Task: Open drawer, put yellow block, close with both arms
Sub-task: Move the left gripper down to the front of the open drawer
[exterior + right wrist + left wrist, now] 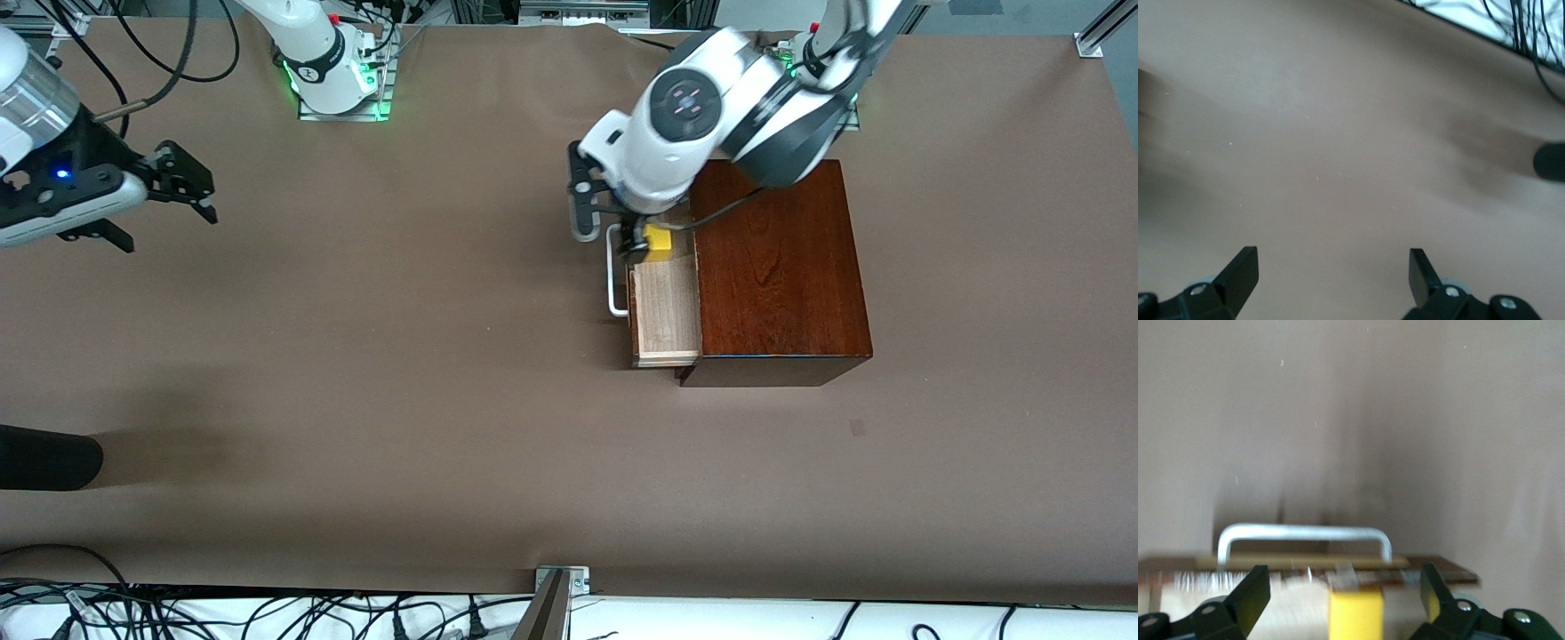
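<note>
- left wrist view shows the left gripper (1345, 600) spread wide over the open drawer (665, 307), its fingers (1251, 593) clear of the yellow block (1355, 615) between them.
- yellow block: small bright cube inside the drawer's pale interior, near the white handle (1303, 535).
- right gripper (182, 182) moves with jaws apart, empty, over bare table (400, 400).

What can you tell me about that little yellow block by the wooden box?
The yellow block is a small, plain, bright cube with flat, smooth-looking faces. It sits inside the open drawer, at the end farther from the front camera, over the pale wood floor. The left hand is right over it, fingers spread apart on either side of the block with gaps showing, so it looks released rather than gripped.
</note>
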